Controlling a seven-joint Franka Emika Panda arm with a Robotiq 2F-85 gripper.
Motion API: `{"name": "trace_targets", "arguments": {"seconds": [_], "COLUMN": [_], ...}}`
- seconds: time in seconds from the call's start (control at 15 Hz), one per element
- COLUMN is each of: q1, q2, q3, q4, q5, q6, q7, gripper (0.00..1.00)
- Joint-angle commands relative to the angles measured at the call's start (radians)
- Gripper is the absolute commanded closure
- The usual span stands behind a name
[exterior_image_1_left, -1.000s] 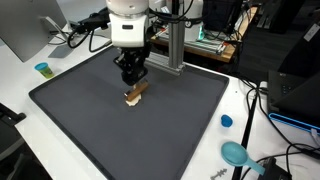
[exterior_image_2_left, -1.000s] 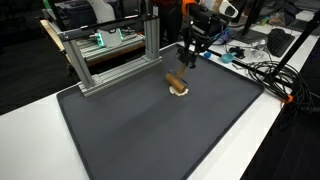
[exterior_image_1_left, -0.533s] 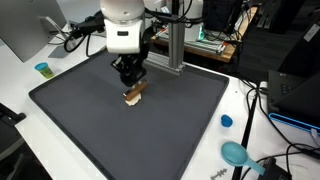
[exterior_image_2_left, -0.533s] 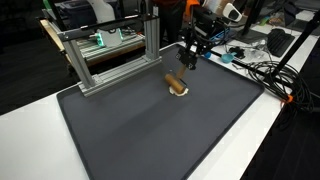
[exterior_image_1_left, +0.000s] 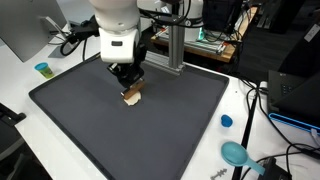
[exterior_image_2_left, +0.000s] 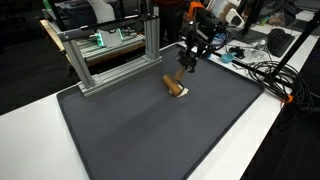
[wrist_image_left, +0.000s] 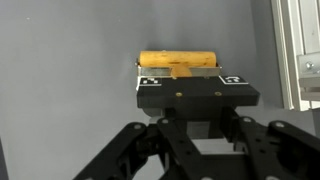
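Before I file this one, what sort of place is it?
Probably a robotics lab or workshop: an aluminium extrusion frame, loose cables on the white bench, and a dark work mat.

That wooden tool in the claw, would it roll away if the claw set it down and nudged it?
Probably stiff: the wooden tool looks like a small dough roller in a metal frame, held by its handle in the gripper. It might roll if nudged sideways, though the handle on it could stop that. It looks small beside the gripper, so likely light.
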Motion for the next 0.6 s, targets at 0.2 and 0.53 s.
{"name": "trace_targets", "arguments": {"seconds": [0.2,0.53], "q1": [0.01,0.024], "q2": [0.094,-0.042], "q3": [-0.027,-0.034], "q4": [0.07,-0.005], "q5": [-0.05,-0.082], "q6": [-0.062,-0.032], "q7": [0.098,0.226], "gripper": [0.79,0.79]}}
